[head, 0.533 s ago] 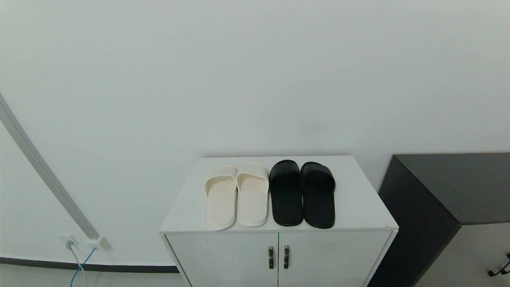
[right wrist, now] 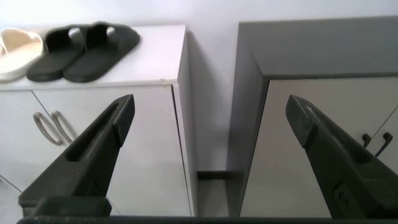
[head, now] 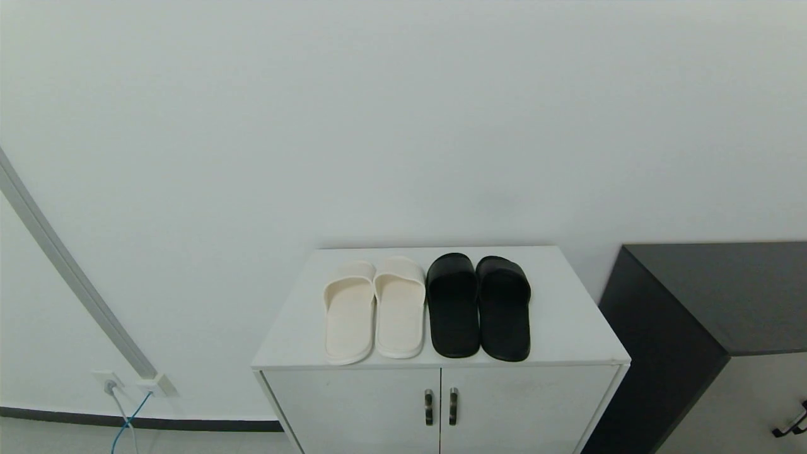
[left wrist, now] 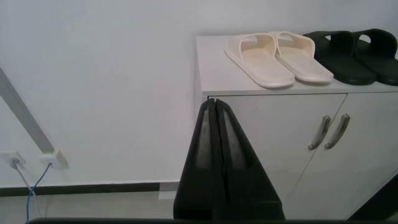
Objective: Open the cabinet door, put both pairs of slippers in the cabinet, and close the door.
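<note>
Both pairs lie on the cabinet (head: 567, 328) top with long axes running front to back, toes at the wall and heels at the front edge; the white slippers (head: 378, 312) are just beside the black slippers (head: 479, 309). The left gripper (left wrist: 214, 101) has its fingers pressed together on nothing, well short of the cabinet's near corner, with the slippers beyond and above its tips. The right gripper (right wrist: 210, 106) is spread wide and empty, the narrow gap between the cabinet and a dark cabinet (head: 712, 296) straight ahead of it. The doors are closed, and their handles (head: 429, 407) meet at the middle.
</note>
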